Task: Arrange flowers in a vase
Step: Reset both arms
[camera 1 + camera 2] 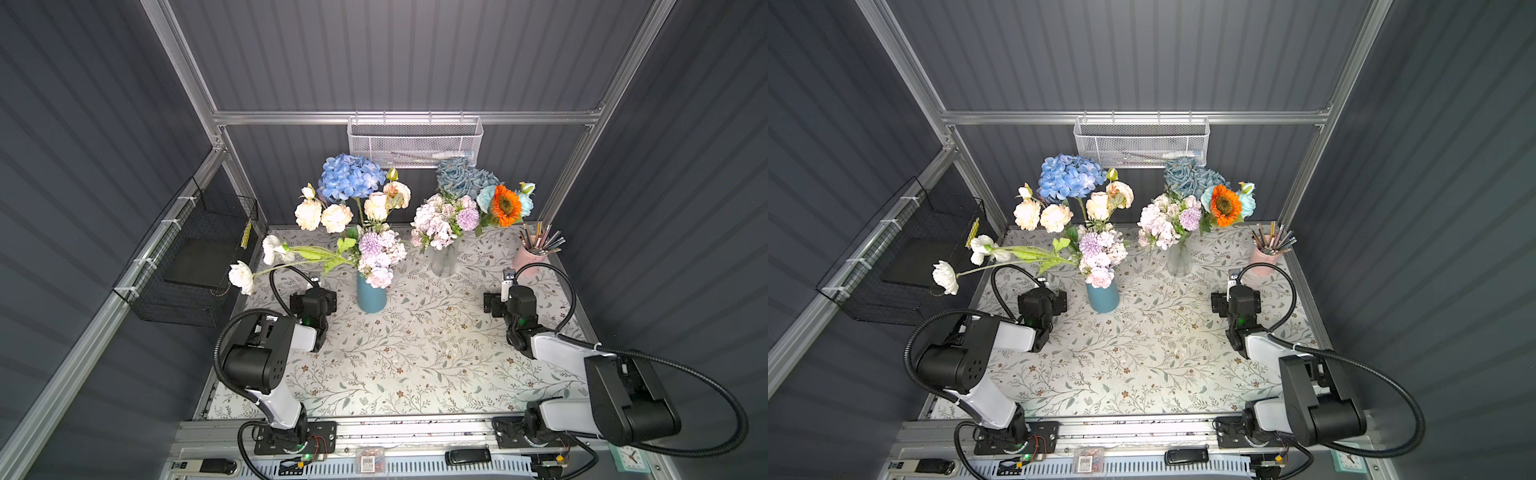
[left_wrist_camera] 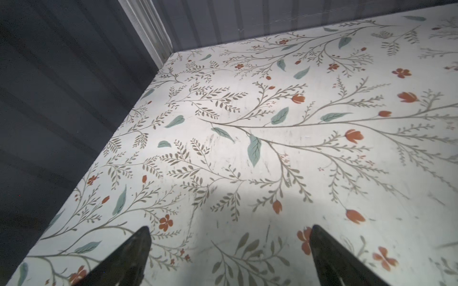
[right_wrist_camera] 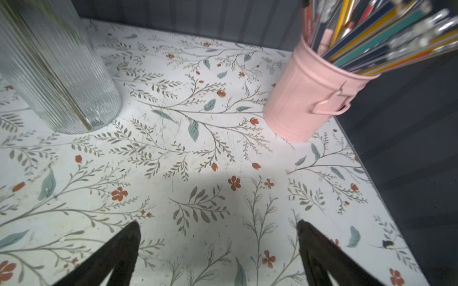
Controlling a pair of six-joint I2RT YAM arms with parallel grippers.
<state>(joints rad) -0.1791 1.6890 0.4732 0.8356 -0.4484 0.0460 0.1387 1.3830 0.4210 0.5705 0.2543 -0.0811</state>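
Jaws spread and empty, the left gripper (image 2: 229, 229) hovers beside the blue vase (image 1: 371, 297) — whose white-bloomed stem (image 1: 307, 252) leans out almost level, leftward above that arm — the right gripper (image 3: 218, 224), equally wide, facing the glass vase (image 3: 57, 74).

table (image 1: 415, 365) front free, blue vase (image 1: 371, 297), glass vase (image 1: 444, 259)
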